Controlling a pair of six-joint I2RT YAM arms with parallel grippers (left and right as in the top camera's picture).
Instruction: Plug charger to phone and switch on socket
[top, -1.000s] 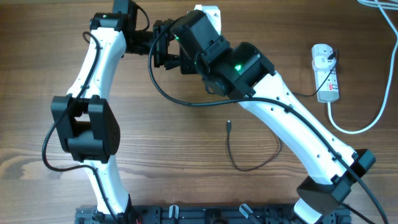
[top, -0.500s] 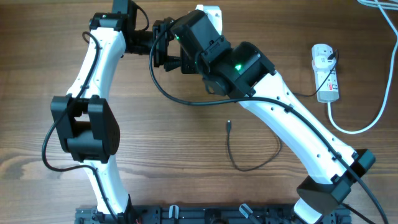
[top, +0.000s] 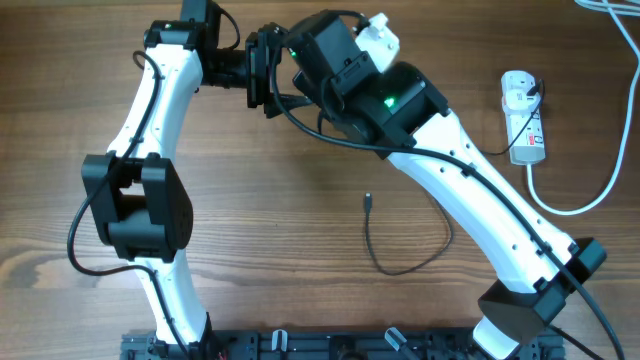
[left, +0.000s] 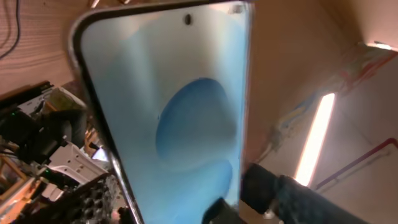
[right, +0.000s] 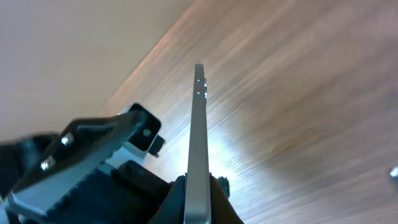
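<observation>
The phone (left: 180, 112), turquoise screen facing the left wrist camera, is held up in the air at the back of the table. In the right wrist view it shows edge-on (right: 199, 124). My right gripper (right: 199, 202) is shut on it across its thickness. My left gripper (left: 183, 202) has one finger on each side of the phone's width, with a thin gap, and looks open. From overhead both grippers meet, left (top: 262, 72) and right (top: 287, 78). The charger cable (top: 410, 262) loops on the table, its tip (top: 368, 201) lying free. The socket (top: 524, 118) lies at the far right.
A black plug (top: 537, 92) sits in the socket, and a thick white cord (top: 590, 200) curves off to the right edge. The right arm's forearm (top: 480, 200) spans the table above the charger loop. The right arm's own black cable (top: 300, 120) hangs between the grippers.
My right wrist has turned, with a white part now showing on top. The left arm, the charger and the socket have not moved.
</observation>
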